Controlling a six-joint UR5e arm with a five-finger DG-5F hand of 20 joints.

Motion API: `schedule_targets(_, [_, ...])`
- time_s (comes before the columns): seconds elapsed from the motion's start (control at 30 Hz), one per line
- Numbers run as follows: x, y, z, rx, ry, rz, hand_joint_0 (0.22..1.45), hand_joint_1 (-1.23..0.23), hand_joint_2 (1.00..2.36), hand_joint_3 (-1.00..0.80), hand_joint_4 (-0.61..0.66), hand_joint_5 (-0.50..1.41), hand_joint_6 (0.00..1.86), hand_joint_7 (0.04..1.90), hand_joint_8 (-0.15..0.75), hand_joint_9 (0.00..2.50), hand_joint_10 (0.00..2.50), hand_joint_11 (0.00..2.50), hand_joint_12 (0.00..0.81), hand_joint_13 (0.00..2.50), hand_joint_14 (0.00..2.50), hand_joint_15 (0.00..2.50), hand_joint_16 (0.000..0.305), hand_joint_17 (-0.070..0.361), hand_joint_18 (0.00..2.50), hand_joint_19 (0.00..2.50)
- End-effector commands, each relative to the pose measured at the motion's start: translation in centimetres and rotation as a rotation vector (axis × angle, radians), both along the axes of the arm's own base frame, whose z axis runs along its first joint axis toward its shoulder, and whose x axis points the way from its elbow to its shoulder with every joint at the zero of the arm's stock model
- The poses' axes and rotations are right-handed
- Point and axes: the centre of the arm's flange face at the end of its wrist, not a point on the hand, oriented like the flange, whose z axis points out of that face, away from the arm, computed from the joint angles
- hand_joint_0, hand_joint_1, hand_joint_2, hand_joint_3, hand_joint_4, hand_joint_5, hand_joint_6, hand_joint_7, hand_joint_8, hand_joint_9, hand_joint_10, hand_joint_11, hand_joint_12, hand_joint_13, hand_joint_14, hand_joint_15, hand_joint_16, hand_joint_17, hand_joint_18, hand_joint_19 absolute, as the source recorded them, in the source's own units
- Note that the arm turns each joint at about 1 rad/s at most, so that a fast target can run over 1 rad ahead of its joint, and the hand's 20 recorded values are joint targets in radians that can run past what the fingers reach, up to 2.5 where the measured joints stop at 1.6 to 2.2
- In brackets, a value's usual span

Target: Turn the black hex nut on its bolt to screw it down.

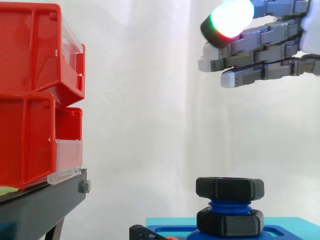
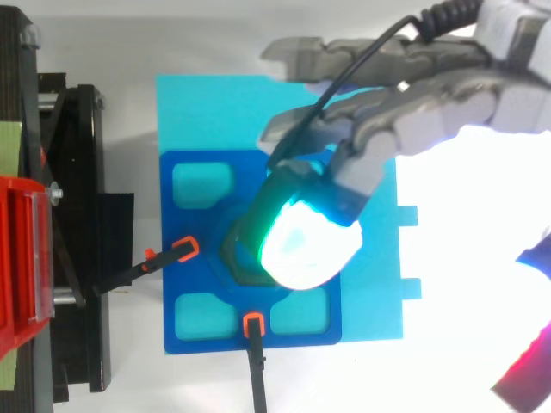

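Because my glowing fingertip lies across the middle of the top view, the black nut is almost wholly hidden there; just a dark angled edge peeks out beside the pad. From the side it is plain. It sits well below my hand, apart from it, at the upper end of a blue bolt. That bolt stands upright, its long axis vertical, so from above it points straight at the camera. A short stretch of blue thread shows under the nut, and a second black nut sits beneath that, down at the blue base. My hand is released, fingers stretched out straight and nearly level, holding nothing; its wrist end is cut off at the side view's edge. From above I can see what the side hides: the base lies on a light blue plate, and two black clamps with orange tips reach onto it. Out past my fingertips, red bins sit on a black stand, cut off at the frame edge.
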Motion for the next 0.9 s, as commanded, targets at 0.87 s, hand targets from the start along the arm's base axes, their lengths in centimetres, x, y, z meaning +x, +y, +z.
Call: schedule_targets(0.87, [5.4,6.3,-5.5,-0.512,-0.047,-0.002,0.53,-0.52,1.0,-0.5,0.21,-0.16,0.5,0.83,0.263,0.29,0.0,0.0,0.318,0.0,0.0,0.02,0.047,0.105,0.0,0.4])
